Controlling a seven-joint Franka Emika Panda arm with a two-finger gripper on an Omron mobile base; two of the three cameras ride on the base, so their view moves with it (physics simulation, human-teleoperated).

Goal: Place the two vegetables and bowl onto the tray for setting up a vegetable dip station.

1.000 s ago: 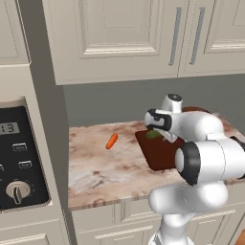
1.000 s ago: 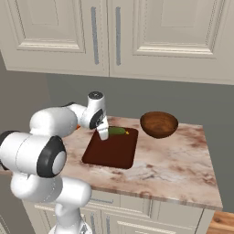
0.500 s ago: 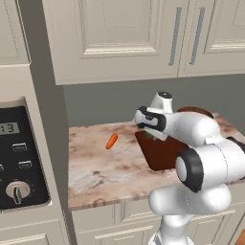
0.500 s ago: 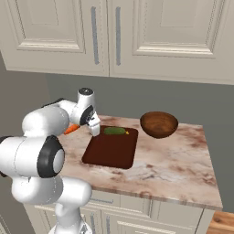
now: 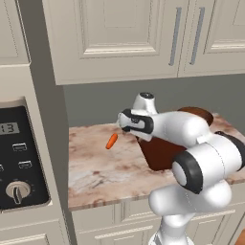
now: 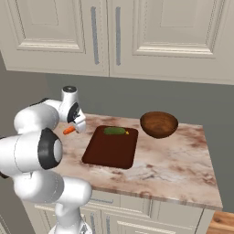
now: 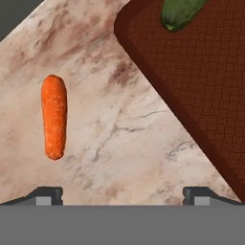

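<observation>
The orange carrot (image 7: 53, 117) lies on the marble counter, left of the tray; it also shows as the carrot (image 5: 111, 141) and carrot (image 6: 69, 130) in the base views. My gripper (image 7: 122, 196) hovers open above bare counter between the carrot and the tray's left edge, with nothing between its fingertips (image 7: 48, 194). From the sides the gripper (image 5: 125, 130) (image 6: 80, 126) hangs just right of the carrot. The dark green cucumber (image 6: 115, 131) (image 7: 181, 12) rests on the far end of the reddish-brown tray (image 6: 109, 151) (image 7: 201, 86) (image 5: 158, 153). The wooden bowl (image 6: 158, 123) stands on the counter right of the tray.
An oven control panel (image 5: 14, 162) with a knob borders the counter on the left. Wall cabinets (image 6: 114, 32) hang overhead. The counter's front edge (image 6: 137, 192) runs close to the tray, and its right end (image 6: 215, 183) drops off past the bowl.
The arm has swung left, from above the cucumber on the tray to beside the carrot. The jaws stayed open. The cucumber, the carrot and the bowl have not moved.
</observation>
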